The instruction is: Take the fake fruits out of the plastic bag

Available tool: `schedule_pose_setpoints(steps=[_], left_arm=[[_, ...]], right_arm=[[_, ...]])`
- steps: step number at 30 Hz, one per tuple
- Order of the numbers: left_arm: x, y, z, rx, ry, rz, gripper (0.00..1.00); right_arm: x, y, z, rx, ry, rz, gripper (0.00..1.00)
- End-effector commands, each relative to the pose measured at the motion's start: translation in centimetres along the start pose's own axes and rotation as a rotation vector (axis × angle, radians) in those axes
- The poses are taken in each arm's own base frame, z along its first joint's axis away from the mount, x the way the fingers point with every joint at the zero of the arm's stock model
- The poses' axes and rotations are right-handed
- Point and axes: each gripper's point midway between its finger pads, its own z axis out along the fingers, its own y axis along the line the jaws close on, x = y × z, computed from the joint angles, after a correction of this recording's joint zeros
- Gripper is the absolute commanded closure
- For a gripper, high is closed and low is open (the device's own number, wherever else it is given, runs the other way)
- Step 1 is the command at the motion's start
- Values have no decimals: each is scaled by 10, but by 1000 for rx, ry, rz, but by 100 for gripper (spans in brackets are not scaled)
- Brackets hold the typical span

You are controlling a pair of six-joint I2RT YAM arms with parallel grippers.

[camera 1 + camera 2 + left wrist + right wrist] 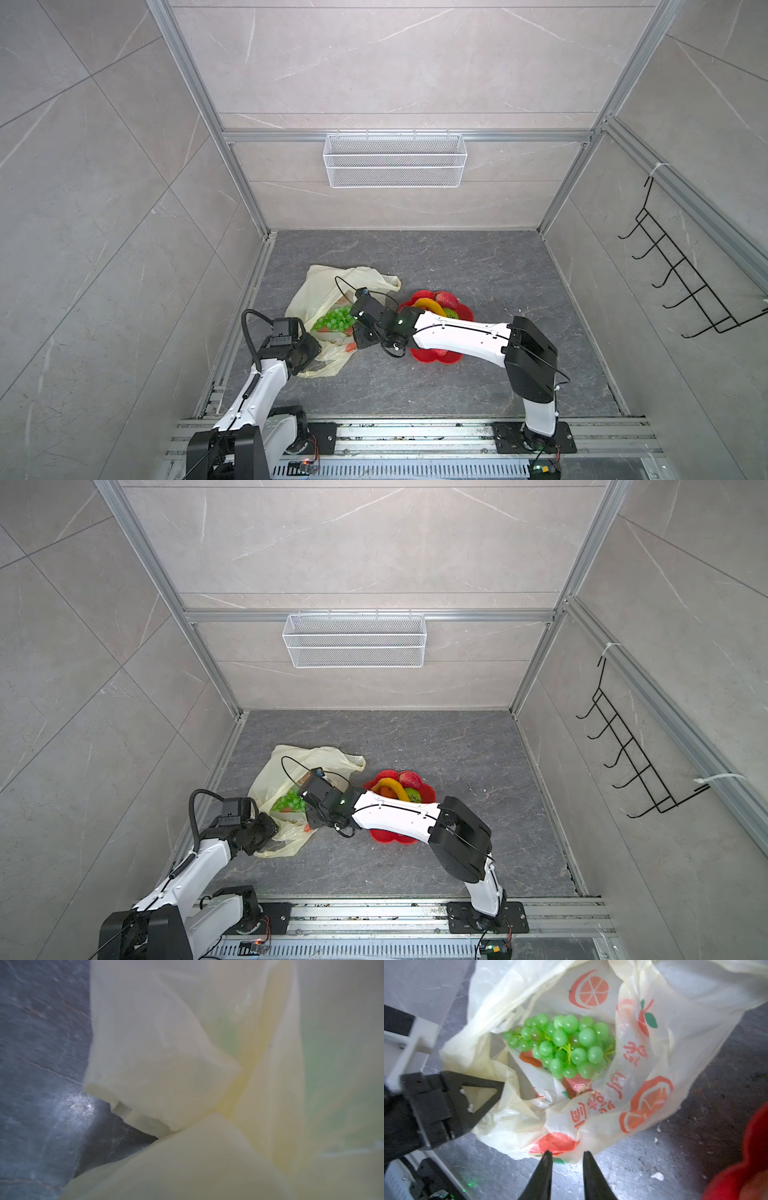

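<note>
While the left claw [473, 1105] sits at the rim of the thin pale-yellow plastic bag [643, 1064], grip unclear, likely keeping its mouth spread, the right claw [568, 1155] hovers parted and empty, aimed at the glossy green grape bunch [566, 1047] inside.

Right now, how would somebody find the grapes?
Look on the dark grey tabletop for the pale-yellow plastic bag, left of the red flower-shaped plate. Inside its open mouth lies the green grape bunch. It is the only cluster of shiny green balls; the orange fruit prints near it are flat.
</note>
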Motion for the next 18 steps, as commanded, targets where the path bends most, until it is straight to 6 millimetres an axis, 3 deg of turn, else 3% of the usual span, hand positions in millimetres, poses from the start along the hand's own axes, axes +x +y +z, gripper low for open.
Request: schedule_pose_setpoints(steps=[1,4,9,18], left_arm=[[-7,-14,-7,50,-16,35,64],[-7,-14,-7,49,-21,35,64],[-7,-14,-8,52,-26,37,64],[-8,-14,-8,52,-31,36,64]], right_arm=[[-3,5,18,2,21,-10,72],[-6,1,37,20,40,4,74],[2,-24,63,70,77,29,77],[2,-50,86,30,83,76,78]])
